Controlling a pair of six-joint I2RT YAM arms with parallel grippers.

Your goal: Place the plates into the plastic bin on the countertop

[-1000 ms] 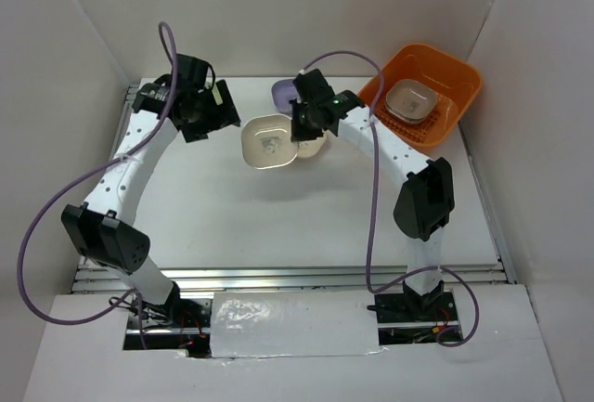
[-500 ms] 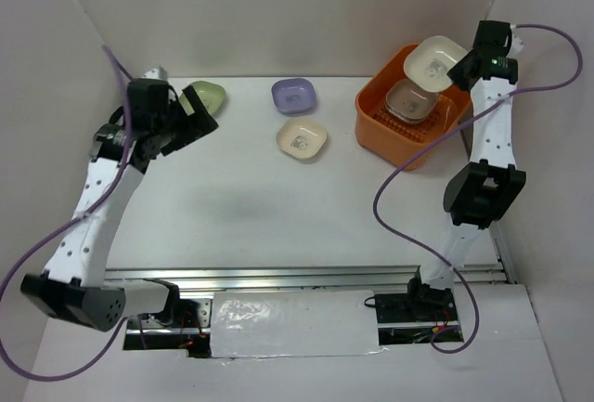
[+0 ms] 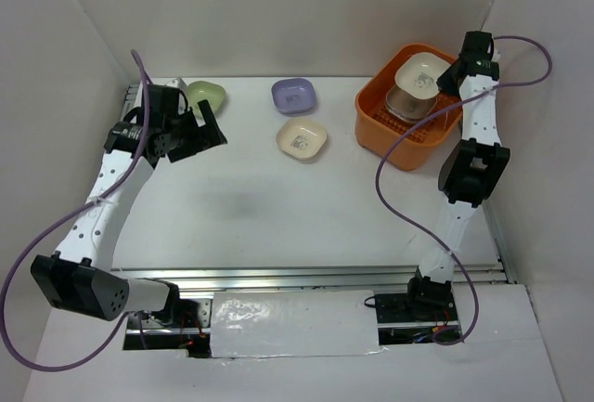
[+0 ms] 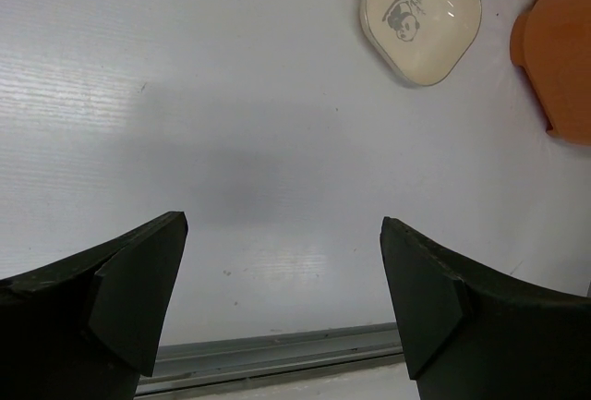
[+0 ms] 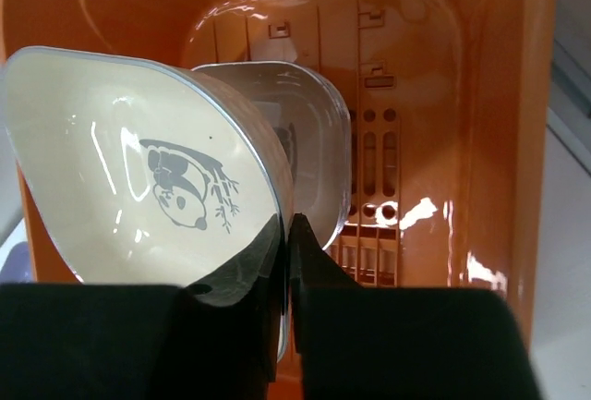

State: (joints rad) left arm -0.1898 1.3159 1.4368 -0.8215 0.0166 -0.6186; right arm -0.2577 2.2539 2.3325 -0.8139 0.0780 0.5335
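Swinging across from the middle of the countertop (image 3: 278,216), the right arm has carried a dish to the plastic bin (image 3: 373,135) within the last second and lowered it from above the bin's far rim to inside its walls. The left arm has drawn back a little from the far-left corner, well away from the bin.

As I read it, the task is partly done. One grey-brown plate (image 3: 405,105) lies in the bin. The right gripper (image 5: 288,238) is pinched on the rim of the held cream plate (image 5: 138,160), which hangs tilted just above that one, not yet released. The left gripper (image 4: 282,234) is spread wide and empty. Outside the bin I count three: the loose cream plate (image 3: 302,138) nearest it, the lilac plate (image 3: 294,96) beside that, and the green plate (image 3: 208,96) farthest off.
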